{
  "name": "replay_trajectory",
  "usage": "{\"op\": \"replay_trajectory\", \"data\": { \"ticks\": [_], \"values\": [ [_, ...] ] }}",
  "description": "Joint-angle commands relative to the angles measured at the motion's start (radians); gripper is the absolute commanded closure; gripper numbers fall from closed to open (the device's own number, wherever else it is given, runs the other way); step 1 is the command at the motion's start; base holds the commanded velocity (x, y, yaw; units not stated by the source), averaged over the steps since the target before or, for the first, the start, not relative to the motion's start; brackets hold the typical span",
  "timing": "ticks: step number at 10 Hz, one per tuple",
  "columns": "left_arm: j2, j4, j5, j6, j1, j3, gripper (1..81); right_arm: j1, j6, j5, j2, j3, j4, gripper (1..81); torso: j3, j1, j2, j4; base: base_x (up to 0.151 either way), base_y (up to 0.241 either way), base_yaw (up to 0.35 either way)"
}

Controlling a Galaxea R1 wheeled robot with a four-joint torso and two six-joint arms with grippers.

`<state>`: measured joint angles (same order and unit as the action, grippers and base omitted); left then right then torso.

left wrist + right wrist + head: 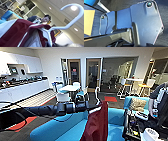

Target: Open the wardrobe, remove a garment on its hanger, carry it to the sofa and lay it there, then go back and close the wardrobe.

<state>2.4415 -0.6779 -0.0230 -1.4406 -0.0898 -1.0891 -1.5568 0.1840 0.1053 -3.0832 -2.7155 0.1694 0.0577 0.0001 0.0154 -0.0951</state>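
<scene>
Hanging from the left claw (93,107), the garment (98,124) dangles over the sofa (62,129).

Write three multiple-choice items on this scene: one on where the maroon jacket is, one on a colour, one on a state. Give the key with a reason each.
1. Where does the maroon jacket with white trim hang?
A. Over the large turquoise upholstered sofa
B. Inside a white cabinet
C. On the round white table

2. What colour is the thin curved-hook hanger?
A. Black
B. White
C. Red

3. What state is the jacket in?
A. Lying flat on the sofa seat
B. Folded on the floor
C. Hanging in the air from the left arm's end

Key:
1 A, since the head view shows the jacket dangling in front of and above the turquoise seat.
2 B, since the left wrist view shows a white hook against the ceiling.
3 C, since the fabric drops freely from the hanger at the arm's tip.
</scene>
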Motion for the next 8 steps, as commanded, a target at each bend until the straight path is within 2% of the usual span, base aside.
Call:
{"op": "replay_trajectory", "data": {
  "ticks": [1,5,6,8],
  "values": [
    [0.002,-0.022,-0.081,0.011,0.184,0.018,81.1,0.037,-0.003,-0.049,-0.005,0.007,0.007,1.0,0.000,0.000,0.000,0.000,0.067,0.000,0.000],
    [0.008,-0.023,-0.081,0.013,0.175,0.017,81.1,0.039,-0.003,-0.049,-0.005,0.007,0.006,1.0,0.000,0.001,0.000,0.000,0.000,0.000,0.000],
    [0.018,-0.031,-0.071,0.013,0.167,0.012,81.1,0.039,-0.003,-0.049,-0.005,0.007,0.006,1.0,0.064,0.001,0.000,0.000,0.000,0.000,0.000],
    [0.061,-0.040,-0.052,0.011,0.166,-0.012,81.1,0.039,-0.003,-0.049,-0.005,0.007,0.007,1.0,0.106,0.000,0.000,0.000,0.000,0.000,0.000]
  ]
}}
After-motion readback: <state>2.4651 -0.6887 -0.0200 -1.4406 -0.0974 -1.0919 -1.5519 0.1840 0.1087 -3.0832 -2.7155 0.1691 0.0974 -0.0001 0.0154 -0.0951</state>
